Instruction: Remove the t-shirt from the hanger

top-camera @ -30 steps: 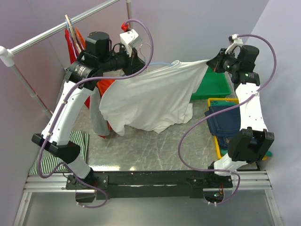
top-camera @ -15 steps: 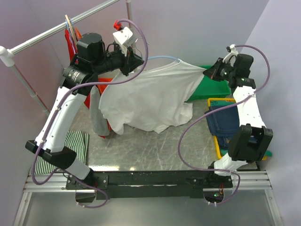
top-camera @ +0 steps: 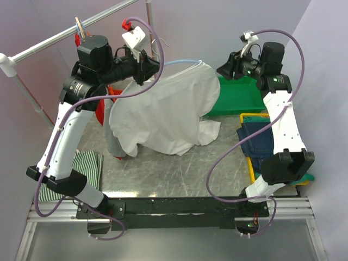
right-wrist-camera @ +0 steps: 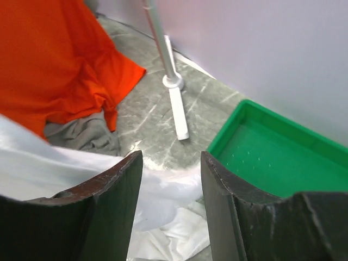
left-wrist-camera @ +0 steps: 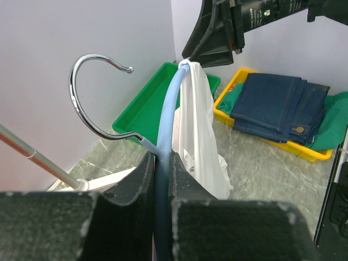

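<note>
Count: 2 arms, 2 grippers, 1 white t-shirt [top-camera: 163,111], 1 light-blue hanger [top-camera: 179,62] with 1 chrome hook [left-wrist-camera: 73,92], 1 green tray [top-camera: 244,100], 1 yellow tray [top-camera: 251,116] with 1 folded stack of jeans [top-camera: 261,138] lying on 1 teal cloth [left-wrist-camera: 331,125], 1 orange garment [top-camera: 101,111], 1 grey garment [top-camera: 113,141], 1 striped cloth [top-camera: 81,166], 1 rail [top-camera: 54,41] at the back left. Left gripper [top-camera: 148,68]: jaws nearly closed and clamped on the hanger's neck just below the hook. Left wrist view shows both fingers [left-wrist-camera: 130,185] pressed against the blue bar, with the hanger held up in the air off the rail. Right gripper [top-camera: 223,69]: jaws stand about half open with nothing between them. In the right wrist view the gap between its fingers [right-wrist-camera: 109,196] shows only white fabric lower down and the grey table [top-camera: 174,168]. It sits just beside the far tip of the hanger, above the green tray's left end; contact with the shirt I cannot tell. T-shirt is on the hanger, not off it yet. The fabric is bunched toward the hanger's far end and drapes down from the bar. Its lower part lies on the table between the grey garment and the green tray. Orange and grey garments hang at the left behind the shirt. The striped cloth lies on the table at the left edge, beside the left arm.
</note>
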`<state>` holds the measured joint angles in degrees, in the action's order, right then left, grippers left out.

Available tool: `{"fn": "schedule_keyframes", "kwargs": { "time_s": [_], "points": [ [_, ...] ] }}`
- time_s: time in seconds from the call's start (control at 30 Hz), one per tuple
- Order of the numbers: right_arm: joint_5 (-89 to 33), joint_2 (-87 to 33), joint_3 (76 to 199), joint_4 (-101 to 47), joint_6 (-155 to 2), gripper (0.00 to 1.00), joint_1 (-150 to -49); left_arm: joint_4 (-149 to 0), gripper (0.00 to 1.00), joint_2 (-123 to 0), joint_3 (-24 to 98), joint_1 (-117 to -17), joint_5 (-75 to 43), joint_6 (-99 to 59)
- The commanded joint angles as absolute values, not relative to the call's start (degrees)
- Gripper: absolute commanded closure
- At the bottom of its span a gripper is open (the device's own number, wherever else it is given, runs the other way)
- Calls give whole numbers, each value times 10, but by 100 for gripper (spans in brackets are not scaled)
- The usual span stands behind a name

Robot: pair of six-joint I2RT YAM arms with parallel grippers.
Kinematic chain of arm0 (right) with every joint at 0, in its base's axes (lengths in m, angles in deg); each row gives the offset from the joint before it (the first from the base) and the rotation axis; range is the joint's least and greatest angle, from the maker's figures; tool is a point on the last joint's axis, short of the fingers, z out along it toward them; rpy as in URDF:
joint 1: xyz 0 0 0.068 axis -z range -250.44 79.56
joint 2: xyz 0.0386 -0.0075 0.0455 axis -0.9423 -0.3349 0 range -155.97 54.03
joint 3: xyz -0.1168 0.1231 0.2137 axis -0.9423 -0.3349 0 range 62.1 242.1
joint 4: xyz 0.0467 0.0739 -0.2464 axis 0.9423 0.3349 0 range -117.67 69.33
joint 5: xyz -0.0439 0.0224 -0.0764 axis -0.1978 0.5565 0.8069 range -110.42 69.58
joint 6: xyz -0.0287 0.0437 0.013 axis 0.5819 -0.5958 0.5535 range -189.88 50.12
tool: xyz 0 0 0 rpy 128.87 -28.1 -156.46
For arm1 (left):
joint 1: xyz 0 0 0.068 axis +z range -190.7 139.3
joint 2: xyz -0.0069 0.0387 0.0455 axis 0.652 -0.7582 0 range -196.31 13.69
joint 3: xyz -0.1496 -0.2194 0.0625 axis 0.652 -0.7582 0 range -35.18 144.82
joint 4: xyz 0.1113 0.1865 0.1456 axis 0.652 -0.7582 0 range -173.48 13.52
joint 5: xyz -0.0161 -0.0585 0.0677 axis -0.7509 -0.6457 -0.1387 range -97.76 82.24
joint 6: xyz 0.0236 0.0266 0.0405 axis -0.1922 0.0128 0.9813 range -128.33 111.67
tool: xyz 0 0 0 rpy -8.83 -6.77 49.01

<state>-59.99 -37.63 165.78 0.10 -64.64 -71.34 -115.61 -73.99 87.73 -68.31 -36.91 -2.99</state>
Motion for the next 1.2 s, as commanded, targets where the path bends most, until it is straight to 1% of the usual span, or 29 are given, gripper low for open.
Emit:
{"fn": "schedule_keyframes", "kwargs": {
  "time_s": [0.0,0.07,0.2,0.33,0.47,0.6,0.83,1.1,1.13,1.17],
  "points": [
    [-664,-370,1673,26,-605,45,-719,-1128,99,-723,897,-683,-381,-27],
    [-673,-370,1670,46,-576,46,-721,-1125,99,-721,896,-683,-377,-26],
    [-668,-380,1701,154,-515,49,-721,-1130,99,-726,908,-682,-367,-21],
    [-659,-352,1682,172,-482,53,-719,-1147,99,-736,923,-683,-354,-16],
    [-667,-325,1669,194,-454,53,-719,-1159,99,-746,935,-685,-355,-14],
    [-711,-322,1691,230,-438,48,-719,-1169,99,-751,939,-689,-358,-10],
    [-786,-356,1735,279,-402,43,-723,-1181,99,-753,944,-693,-382,-10],
    [-810,-425,1779,316,-367,37,-727,-1189,99,-750,952,-693,-394,-16],
    [-808,-428,1779,317,-366,35,-727,-1189,99,-751,952,-693,-395,-17],
    [-809,-434,1779,318,-364,34,-728,-1190,99,-751,952,-693,-396,-17]
  ]
}}
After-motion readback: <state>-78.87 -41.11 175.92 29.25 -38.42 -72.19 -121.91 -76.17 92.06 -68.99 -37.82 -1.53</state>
